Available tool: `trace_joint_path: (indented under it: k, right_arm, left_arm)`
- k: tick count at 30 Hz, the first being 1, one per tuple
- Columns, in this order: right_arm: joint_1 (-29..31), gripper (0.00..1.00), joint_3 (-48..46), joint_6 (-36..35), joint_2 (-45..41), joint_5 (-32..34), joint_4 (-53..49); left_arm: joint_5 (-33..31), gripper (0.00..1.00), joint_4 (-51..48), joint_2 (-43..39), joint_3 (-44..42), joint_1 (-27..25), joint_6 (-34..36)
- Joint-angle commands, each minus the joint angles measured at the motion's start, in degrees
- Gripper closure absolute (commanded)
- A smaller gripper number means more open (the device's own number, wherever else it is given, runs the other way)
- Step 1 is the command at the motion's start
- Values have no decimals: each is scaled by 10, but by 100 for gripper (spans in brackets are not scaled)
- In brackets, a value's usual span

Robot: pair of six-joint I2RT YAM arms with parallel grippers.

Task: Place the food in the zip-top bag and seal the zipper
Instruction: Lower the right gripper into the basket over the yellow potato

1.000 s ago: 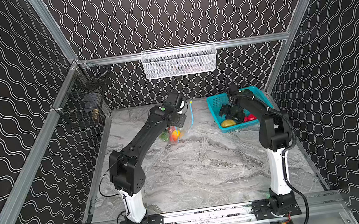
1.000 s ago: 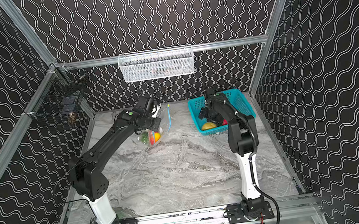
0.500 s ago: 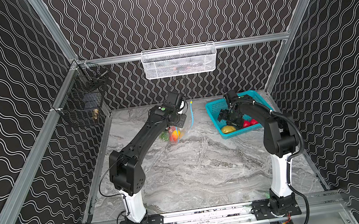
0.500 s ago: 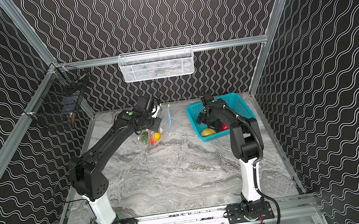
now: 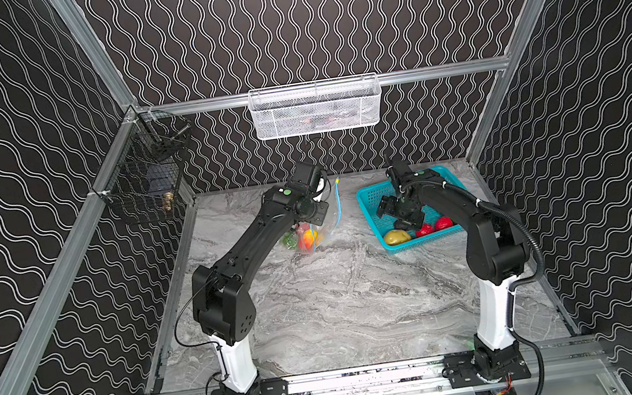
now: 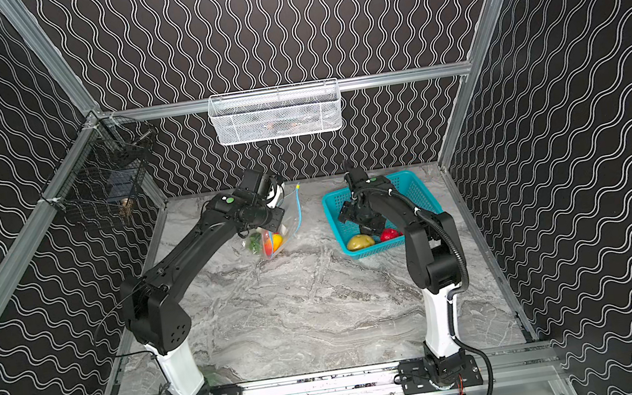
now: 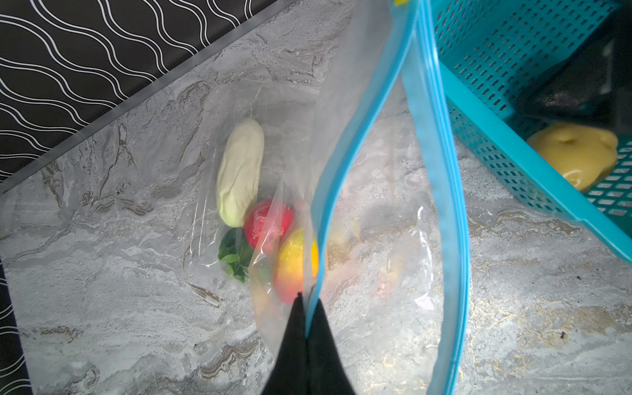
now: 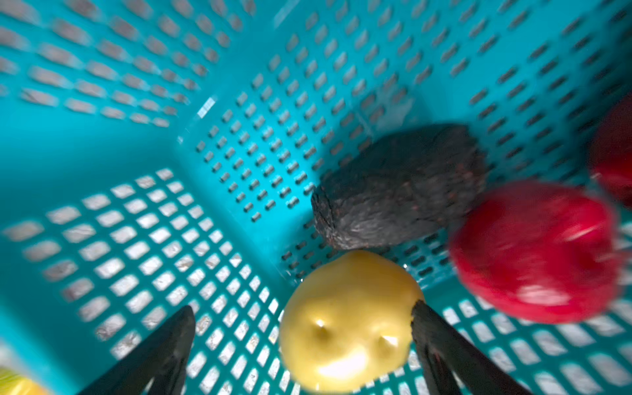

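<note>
Zip-top bag (image 7: 369,246) clamped, left jaws; right jaws wide.

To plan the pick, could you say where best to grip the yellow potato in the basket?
Probably across its rounded middle, from above: the yellow potato lies on the teal basket floor between the jaws of the open right gripper, flanks clear.

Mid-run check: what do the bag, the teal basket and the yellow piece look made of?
Zip-top bag: thin clear plastic film, glossy; it creases and the white oblong one shows through. Teal basket: rigid moulded plastic, slight sheen, regular punched slots. Yellow potato-like one: smooth with bright glints, likely plastic or coated foam; unclear which.
</note>
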Motion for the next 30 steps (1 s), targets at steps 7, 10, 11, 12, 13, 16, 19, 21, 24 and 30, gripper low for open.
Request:
trace_joint_path:
  k: [7, 10, 11, 12, 13, 16, 19, 21, 24, 30]
  right_arm:
    - [4, 1, 26, -59, -5, -11, -88]
    - [10, 1, 20, -60, -9, -14, -94]
    - [10, 1, 19, -61, -12, -16, -95]
    - [10, 1, 17, -60, -14, -20, -95]
    - [10, 1, 14, -62, -14, -23, -93]
    - [10, 1, 10, -66, 0, -33, -91]
    - [10, 1, 14, -76, 20, -39, -90]
    - [10, 1, 34, -88, 36, -38, -104]
    - [10, 1, 75, -103, 60, -34, -134]
    - [8, 1, 72, -110, 83, -69, -116]
  left_arm:
    - [0, 100, 5, 4, -1, 2, -3]
    - [-1, 100, 5, 4, 1, 2, -3]
    - [-1, 100, 5, 4, 0, 3, -4]
    - [0, 100, 5, 4, 0, 3, -3]
    - [1, 100, 4, 5, 0, 3, -3]
    - [2, 100, 5, 6, 2, 3, -4]
    - [1, 100, 5, 6, 1, 3, -3]
    - [-1, 100, 8, 7, -1, 4, -2]
    - [-4, 100, 3, 14, 5, 5, -3]
    - [-2, 100, 8, 9, 1, 9, -4]
